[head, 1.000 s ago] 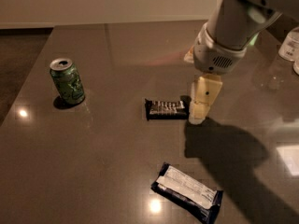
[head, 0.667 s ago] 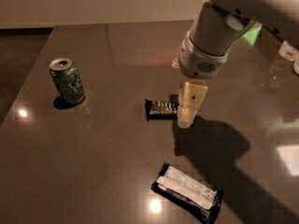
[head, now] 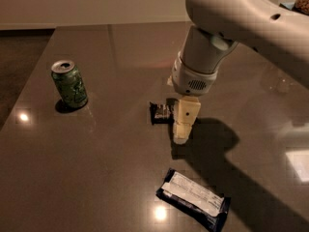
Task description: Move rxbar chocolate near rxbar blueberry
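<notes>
Where the white arm (head: 241,18) ends, the hand (head: 181,134) points straight down over the middle of the dark worktop (head: 106,168), its cream tip low at the right end of the rxbar chocolate (head: 160,112). It hides that end of the bar, and it is open, with no hold on the wrapper. The black bar lies flat, its left part showing. Toward the front edge, well apart from it, the rxbar blueberry (head: 194,197) lies flat at a slant, white panel up. A green can (head: 70,84) stands upright far to the left.
</notes>
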You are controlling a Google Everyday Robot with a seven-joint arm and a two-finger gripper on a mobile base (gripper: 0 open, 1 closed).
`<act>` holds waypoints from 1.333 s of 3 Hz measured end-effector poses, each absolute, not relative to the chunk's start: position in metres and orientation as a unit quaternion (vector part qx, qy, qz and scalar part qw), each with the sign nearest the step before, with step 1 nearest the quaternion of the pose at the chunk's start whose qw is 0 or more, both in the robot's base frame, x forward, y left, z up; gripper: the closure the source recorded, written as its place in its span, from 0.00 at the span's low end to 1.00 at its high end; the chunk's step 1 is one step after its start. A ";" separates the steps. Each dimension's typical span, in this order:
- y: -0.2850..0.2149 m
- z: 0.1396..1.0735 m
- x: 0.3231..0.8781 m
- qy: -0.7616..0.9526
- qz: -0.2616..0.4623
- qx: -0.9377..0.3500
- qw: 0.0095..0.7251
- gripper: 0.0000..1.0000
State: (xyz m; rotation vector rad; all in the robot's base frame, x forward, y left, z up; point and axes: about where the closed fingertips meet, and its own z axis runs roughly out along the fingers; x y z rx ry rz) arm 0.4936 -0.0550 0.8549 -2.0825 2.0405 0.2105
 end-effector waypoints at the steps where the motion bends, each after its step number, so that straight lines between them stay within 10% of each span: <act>1: -0.053 0.842 0.495 0.691 0.069 -0.712 0.104 0.00; 4: -0.053 0.831 0.505 0.690 0.078 -0.714 0.089 0.65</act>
